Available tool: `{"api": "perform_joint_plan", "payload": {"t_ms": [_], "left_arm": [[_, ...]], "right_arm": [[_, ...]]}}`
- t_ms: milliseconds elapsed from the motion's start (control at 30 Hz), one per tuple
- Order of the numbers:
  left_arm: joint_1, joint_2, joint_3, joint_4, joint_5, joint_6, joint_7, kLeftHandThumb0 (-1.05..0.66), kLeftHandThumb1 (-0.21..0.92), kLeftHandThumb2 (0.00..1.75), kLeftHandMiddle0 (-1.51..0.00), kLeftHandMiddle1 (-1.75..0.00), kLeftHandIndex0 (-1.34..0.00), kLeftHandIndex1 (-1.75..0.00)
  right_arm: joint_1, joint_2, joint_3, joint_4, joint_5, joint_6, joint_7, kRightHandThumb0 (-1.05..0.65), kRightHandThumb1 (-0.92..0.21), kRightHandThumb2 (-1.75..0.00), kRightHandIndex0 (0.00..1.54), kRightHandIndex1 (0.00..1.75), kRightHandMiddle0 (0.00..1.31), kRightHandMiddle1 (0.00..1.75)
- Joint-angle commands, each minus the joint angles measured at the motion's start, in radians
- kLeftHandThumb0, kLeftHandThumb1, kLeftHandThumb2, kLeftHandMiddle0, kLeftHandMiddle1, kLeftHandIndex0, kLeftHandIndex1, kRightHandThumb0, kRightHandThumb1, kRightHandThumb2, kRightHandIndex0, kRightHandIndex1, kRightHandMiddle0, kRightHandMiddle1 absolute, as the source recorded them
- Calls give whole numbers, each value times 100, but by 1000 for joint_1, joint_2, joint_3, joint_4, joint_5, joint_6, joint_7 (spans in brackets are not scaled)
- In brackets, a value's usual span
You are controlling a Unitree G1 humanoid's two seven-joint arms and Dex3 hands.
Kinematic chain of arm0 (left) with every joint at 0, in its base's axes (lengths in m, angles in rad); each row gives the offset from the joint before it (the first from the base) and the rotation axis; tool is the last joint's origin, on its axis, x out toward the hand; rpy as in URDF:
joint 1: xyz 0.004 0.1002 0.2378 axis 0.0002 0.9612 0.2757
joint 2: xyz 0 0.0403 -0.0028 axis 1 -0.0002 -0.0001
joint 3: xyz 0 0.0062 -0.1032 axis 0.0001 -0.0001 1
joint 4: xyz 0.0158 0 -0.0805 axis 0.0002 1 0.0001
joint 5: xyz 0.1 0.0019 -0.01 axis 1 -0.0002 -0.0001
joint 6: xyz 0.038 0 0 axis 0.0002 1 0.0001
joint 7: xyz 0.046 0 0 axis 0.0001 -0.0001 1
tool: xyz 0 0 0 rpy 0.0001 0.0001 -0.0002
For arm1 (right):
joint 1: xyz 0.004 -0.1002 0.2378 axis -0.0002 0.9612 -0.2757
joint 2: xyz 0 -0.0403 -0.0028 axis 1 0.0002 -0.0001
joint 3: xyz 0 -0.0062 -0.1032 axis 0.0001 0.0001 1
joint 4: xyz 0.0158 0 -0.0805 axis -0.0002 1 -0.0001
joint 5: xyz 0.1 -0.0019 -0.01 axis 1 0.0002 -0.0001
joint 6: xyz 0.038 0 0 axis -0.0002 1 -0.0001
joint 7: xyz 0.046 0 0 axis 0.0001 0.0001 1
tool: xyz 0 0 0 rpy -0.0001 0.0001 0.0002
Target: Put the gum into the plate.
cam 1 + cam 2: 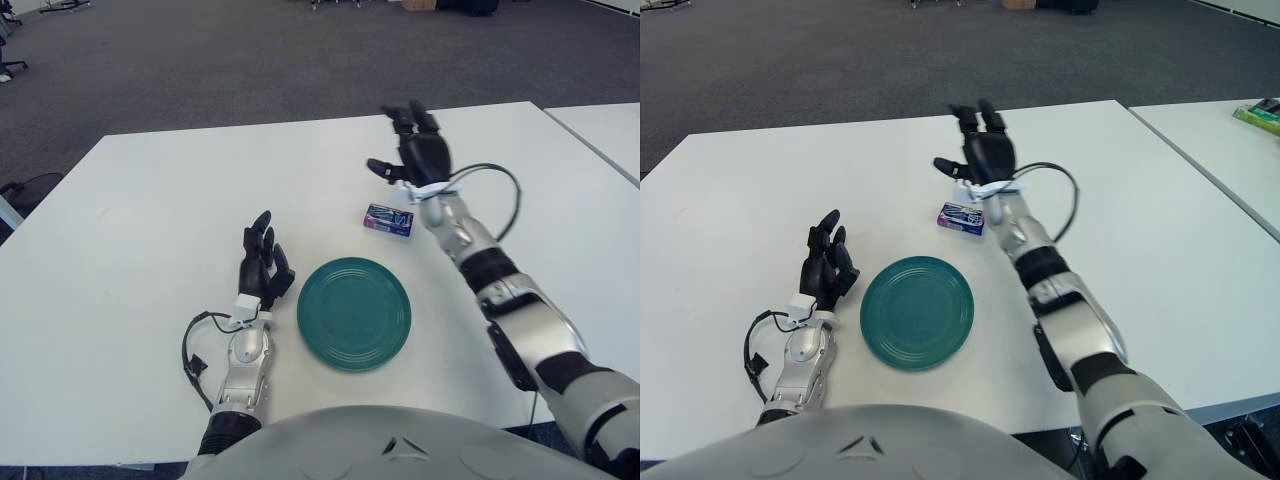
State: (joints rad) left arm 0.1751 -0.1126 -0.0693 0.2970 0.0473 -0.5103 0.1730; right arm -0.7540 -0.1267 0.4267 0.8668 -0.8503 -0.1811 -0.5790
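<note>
Left eye view shows one gum (389, 219) pack, one green plate (354, 312) and two hands over a white table (150, 220). Right hand (412, 152) is stretched forward with its fingers (400, 122) spread wide, holding nothing; it shows above and just beyond the gum, and it does not touch the pack. Gum lies flat on the table just below that hand's palm and beside the wrist, on its inner side. It is outside the plate, a little past the plate's far right rim. Plate sits nearer the robot than the right hand, between the two forearms, with nothing on it. Left hand (262, 268) shows just left of the plate, fingers loosely extended and pointing away from the robot, grasping nothing. A second white table (1220, 150) stands to the right of the right arm.
</note>
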Motion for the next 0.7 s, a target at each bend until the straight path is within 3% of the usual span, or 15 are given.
{"api": "perform_joint_plan", "payload": {"t_ms": [0, 333, 667], "left_arm": [[43, -41, -7, 71, 11, 2, 17, -78, 92, 91, -28, 0, 0, -73], [52, -42, -14, 59, 3, -2, 31, -75, 92, 90, -28, 0, 0, -75], [65, -46, -19, 48, -4, -9, 30, -72, 92, 90, -29, -1, 0, -74]], "right_arm": [[-32, 31, 52, 156, -26, 31, -37, -80, -92, -60, 15, 0, 0, 63], [-60, 55, 130, 315, -24, 39, -58, -80, -92, -61, 14, 0, 0, 51], [-12, 77, 164, 406, -9, 51, -47, -82, -92, -66, 16, 1, 0, 45]]}}
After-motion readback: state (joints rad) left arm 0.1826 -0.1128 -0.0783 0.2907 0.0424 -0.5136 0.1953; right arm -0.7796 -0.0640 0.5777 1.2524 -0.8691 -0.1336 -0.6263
